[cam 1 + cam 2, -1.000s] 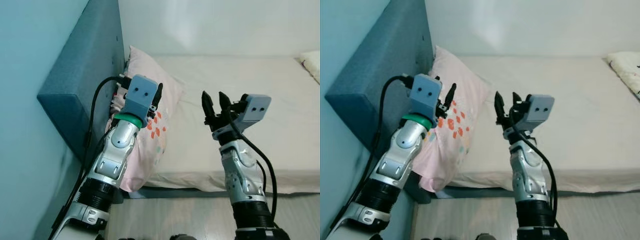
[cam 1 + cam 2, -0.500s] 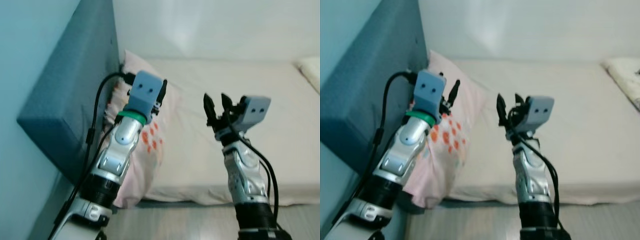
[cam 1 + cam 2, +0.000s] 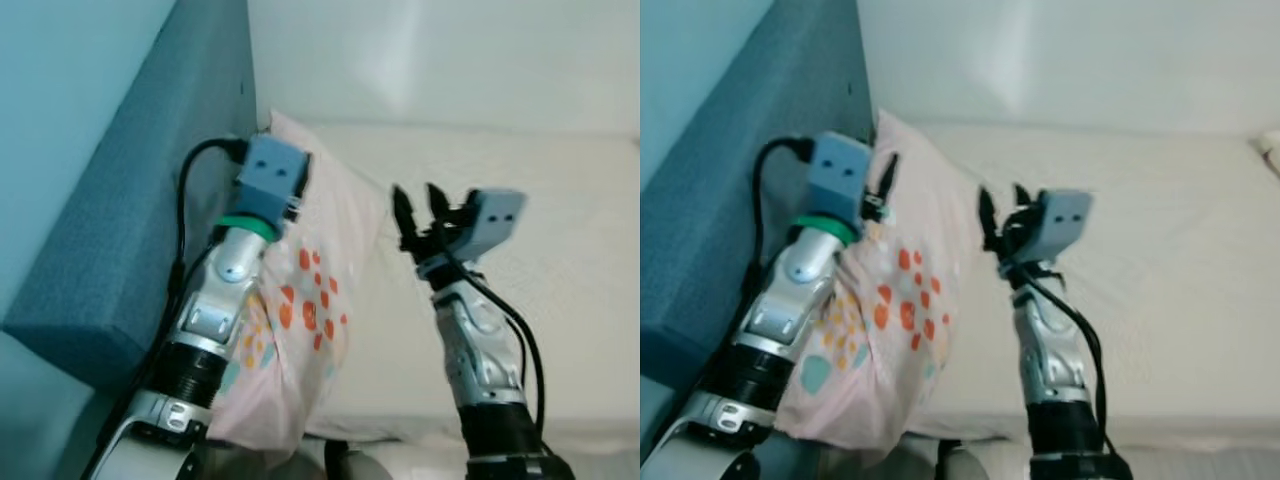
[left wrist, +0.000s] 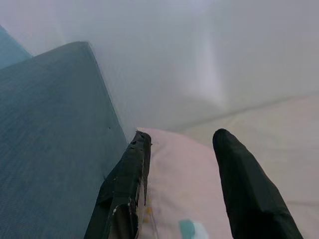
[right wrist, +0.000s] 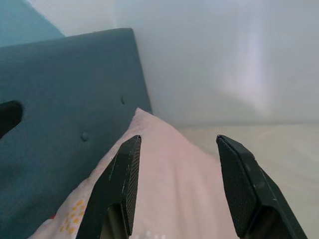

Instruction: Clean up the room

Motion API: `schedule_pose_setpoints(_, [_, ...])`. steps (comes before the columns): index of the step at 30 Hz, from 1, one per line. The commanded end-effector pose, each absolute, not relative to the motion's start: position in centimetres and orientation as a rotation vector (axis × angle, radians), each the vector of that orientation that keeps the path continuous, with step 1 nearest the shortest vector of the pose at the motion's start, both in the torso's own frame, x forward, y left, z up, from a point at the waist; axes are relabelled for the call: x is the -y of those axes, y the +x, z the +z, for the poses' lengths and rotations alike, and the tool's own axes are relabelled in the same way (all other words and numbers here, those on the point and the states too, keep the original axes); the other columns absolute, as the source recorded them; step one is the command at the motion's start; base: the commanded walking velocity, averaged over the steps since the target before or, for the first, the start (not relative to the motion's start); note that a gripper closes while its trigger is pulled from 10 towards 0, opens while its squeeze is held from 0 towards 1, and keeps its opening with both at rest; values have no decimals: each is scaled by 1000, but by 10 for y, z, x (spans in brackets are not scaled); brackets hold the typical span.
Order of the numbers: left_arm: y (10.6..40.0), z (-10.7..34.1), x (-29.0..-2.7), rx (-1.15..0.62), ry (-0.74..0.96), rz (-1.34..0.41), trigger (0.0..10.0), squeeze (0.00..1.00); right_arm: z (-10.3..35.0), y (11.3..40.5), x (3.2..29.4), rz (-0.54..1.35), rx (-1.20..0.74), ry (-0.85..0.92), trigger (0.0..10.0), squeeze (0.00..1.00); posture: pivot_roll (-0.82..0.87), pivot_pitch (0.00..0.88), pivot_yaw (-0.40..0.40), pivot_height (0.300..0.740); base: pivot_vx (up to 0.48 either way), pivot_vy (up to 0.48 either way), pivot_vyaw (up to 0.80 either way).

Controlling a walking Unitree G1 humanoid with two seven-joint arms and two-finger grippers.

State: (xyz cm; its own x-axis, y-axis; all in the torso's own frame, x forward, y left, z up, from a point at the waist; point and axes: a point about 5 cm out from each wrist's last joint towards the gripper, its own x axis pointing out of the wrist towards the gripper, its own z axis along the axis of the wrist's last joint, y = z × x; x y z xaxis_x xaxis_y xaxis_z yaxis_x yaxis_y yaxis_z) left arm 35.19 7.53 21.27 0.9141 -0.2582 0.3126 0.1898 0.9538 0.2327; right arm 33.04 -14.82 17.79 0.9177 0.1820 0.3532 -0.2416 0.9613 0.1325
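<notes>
Left hand [image 4: 182, 169] open over pillow [image 3: 310, 320]; pillow's lower end cut off.

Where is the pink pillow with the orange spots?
The pink pillow with orange spots leans on the blue padded headboard, at the bed's left end, beside the left gripper.

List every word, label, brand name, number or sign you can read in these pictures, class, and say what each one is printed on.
No readable text anywhere.
The pillow carries only a print of orange, yellow and teal shapes, no letters.
The headboard, the mattress, the wall, the left gripper and the right gripper bear no words, numbers or signs.
</notes>
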Motion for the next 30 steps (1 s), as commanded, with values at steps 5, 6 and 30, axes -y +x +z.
schedule_pose_setpoints(5, [351, 211, -70, 344, 199, -255, 10000, 0, 174, 329, 152, 198, 339, 181, 10000, 0, -147, 38, 57, 740, 0, 0, 0])
schedule_pose_setpoints(6, [351, 211, -69, 344, 201, -258, 10000, 0, 174, 329, 153, 197, 340, 183, 10000, 0, -147, 38, 57, 740, 0, 0, 0])
schedule_pose_setpoints(30, [350, 86, -111, -452, 70, -70, 10000, 1000, 131, 316, 138, 242, 176, 216, 10000, 0, -123, 158, 88, 740, 0, 0, 0])
